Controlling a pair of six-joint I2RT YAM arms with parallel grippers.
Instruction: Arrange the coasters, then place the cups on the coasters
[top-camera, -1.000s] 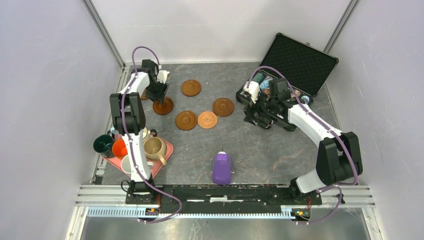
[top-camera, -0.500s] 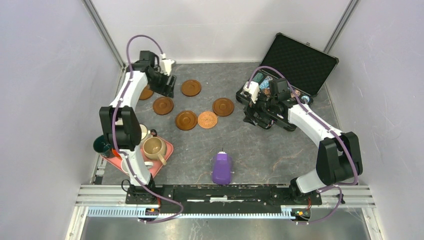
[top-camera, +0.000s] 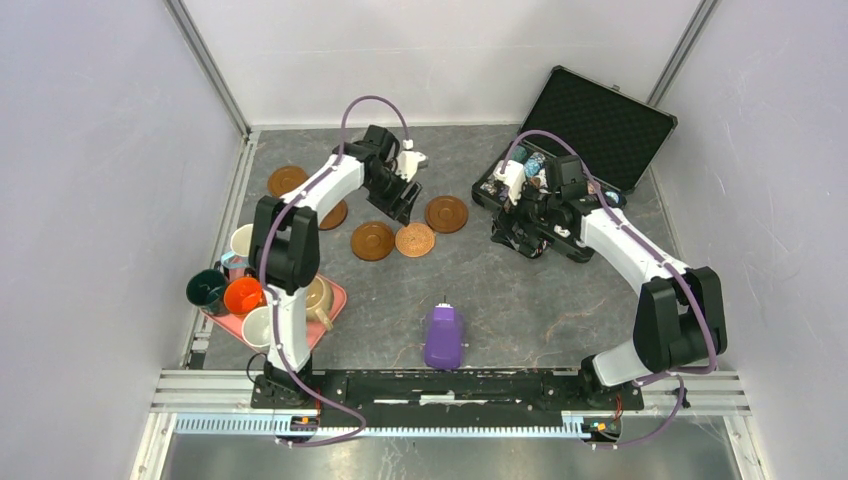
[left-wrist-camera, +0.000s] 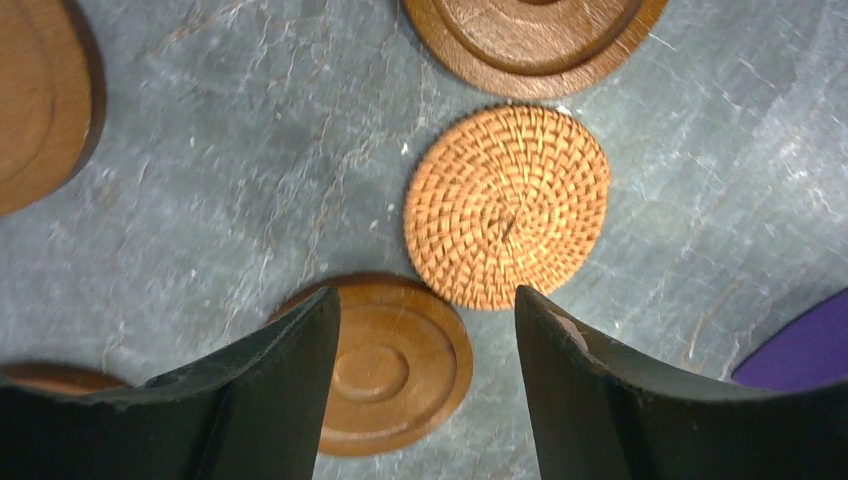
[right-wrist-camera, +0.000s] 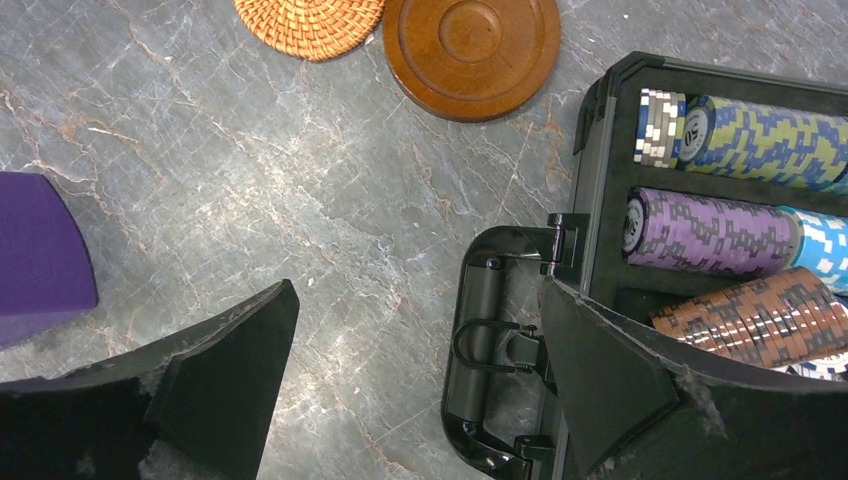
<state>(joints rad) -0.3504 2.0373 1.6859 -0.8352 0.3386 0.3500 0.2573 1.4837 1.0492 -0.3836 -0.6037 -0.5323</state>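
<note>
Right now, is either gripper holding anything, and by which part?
Nothing is held. The left gripper hangs open above the coasters; the right gripper hangs open beside the chip case.

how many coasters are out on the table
5 in the top view: far-left coaster, coaster half under the left arm, middle coaster, woven coaster, right coaster. Another may be hidden.

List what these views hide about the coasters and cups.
- Top view: the left arm hides part of one dark coaster and much of the beige cup.
- Left wrist view: the left claw overlaps the ringed coaster; the top edge cuts off another coaster.
- Wrist views: no cups in frame.
</note>
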